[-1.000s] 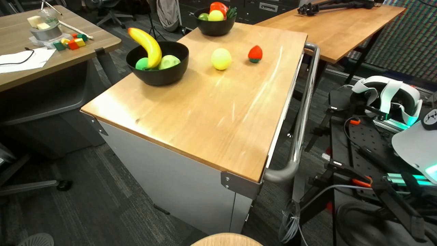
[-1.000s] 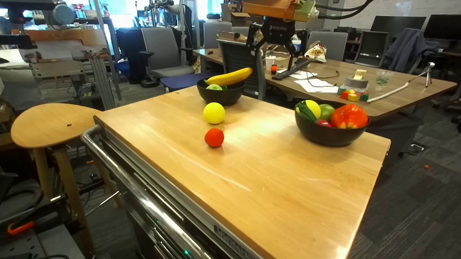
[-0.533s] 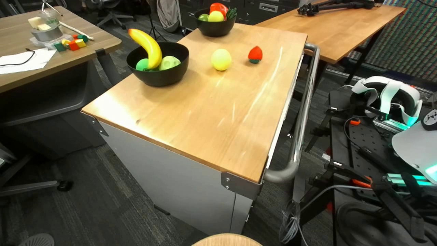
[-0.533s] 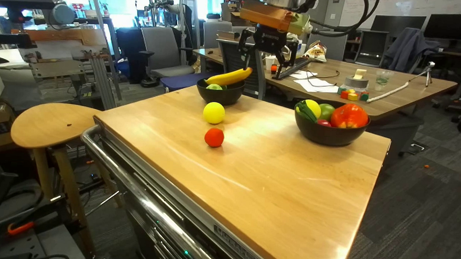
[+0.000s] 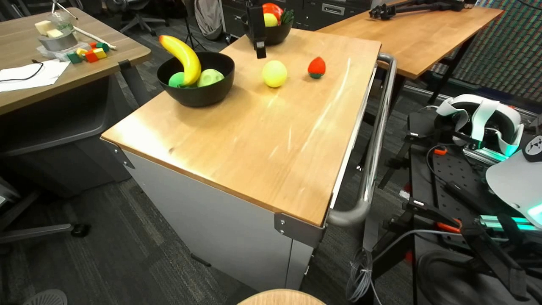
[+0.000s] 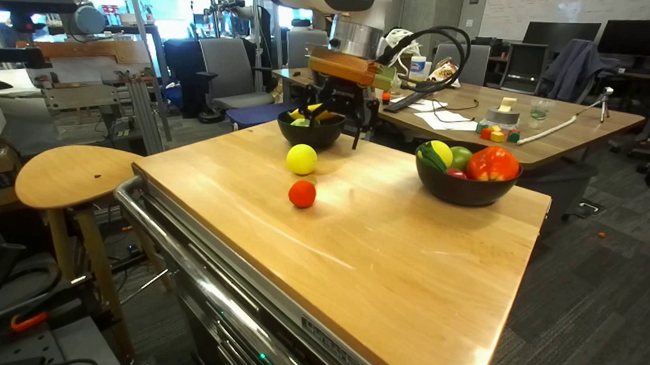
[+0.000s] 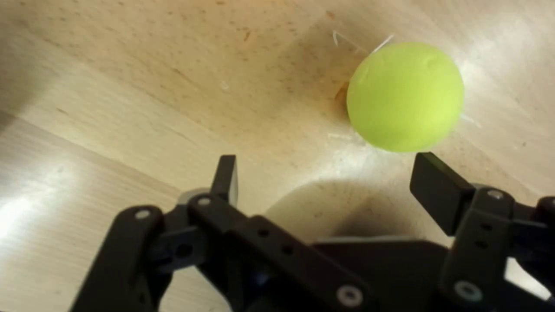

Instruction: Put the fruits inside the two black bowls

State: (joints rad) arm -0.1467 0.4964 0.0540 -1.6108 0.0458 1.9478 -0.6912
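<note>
The yellow ball [image 7: 405, 97] sat out on the wooden cart top [image 6: 382, 251], and here was the gripper [image 7: 325, 171] hung just beside it, jaws spread wide, bare wood showing between them! One fingertip [image 7: 438, 188] overlapped the ball's edge in the wrist view; touching or not, that could not be told. Near the ball stood the red fruit [image 5: 316, 66], green end down. Over to one black bowl [image 5: 201, 97]: a banana [image 5: 182, 59] reared past the rim beside two green fruits [image 5: 210, 78], though in an exterior view, beneath an arm [image 6: 353, 38] cropped at the top, the gripper hid much of it. And the second black bowl [image 6: 462, 191] held a big red fruit [image 6: 493, 163], a green ball [image 6: 460, 158], a lemon-yellow fruit [image 6: 441, 153] and a small red piece [image 6: 456, 173], mostly buried. In an exterior view a black finger [image 5: 256, 31] covered part of that bowl.
</note>
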